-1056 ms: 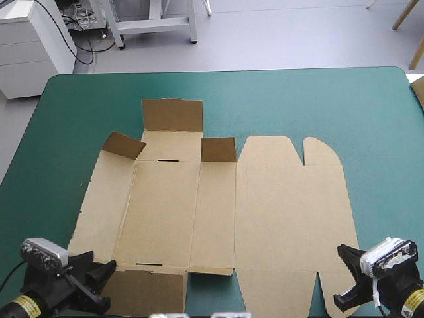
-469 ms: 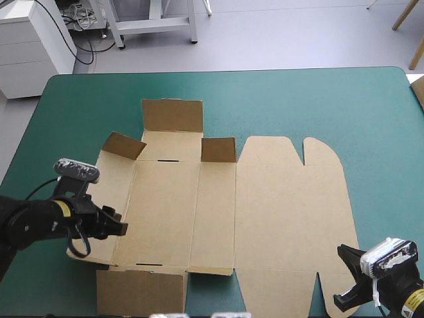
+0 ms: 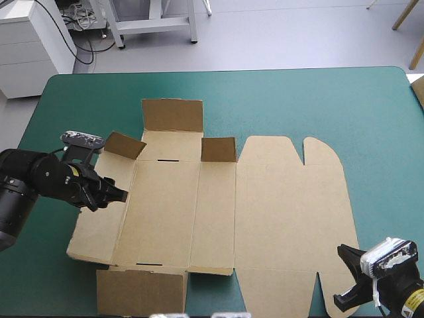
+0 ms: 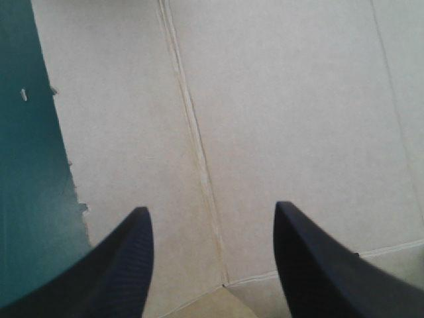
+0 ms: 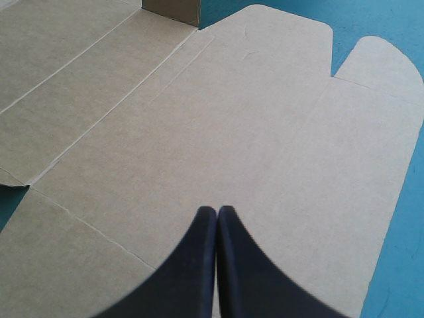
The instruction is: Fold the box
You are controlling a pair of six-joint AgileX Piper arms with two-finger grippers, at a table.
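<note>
The brown box [image 3: 265,205] lies as a flat cut sheet in the middle of the teal-green table. At its far left, a tall flap [image 3: 172,114] and two small flaps [image 3: 124,144] [image 3: 218,150] stand raised. My left gripper [image 3: 116,190] hovers open over the sheet's left panel, above its inner crease. In the left wrist view, the left gripper [image 4: 211,207] has a crease of the box [image 4: 291,112] running between its fingers and holds nothing. My right gripper [image 3: 350,278] is at the sheet's near right corner. The right wrist view shows the right gripper [image 5: 217,209] shut, pointing across the box [image 5: 218,112].
Another flap [image 3: 139,291] lies flat at the near left, by the table's front edge. Bare teal-green cover [image 3: 298,99] runs along the far side and the right. A sliver of pale board [image 3: 419,89] shows at the table's right edge.
My left arm has swung from the near left corner of the table up and over the box's left panel. The right arm and the box have not moved.
</note>
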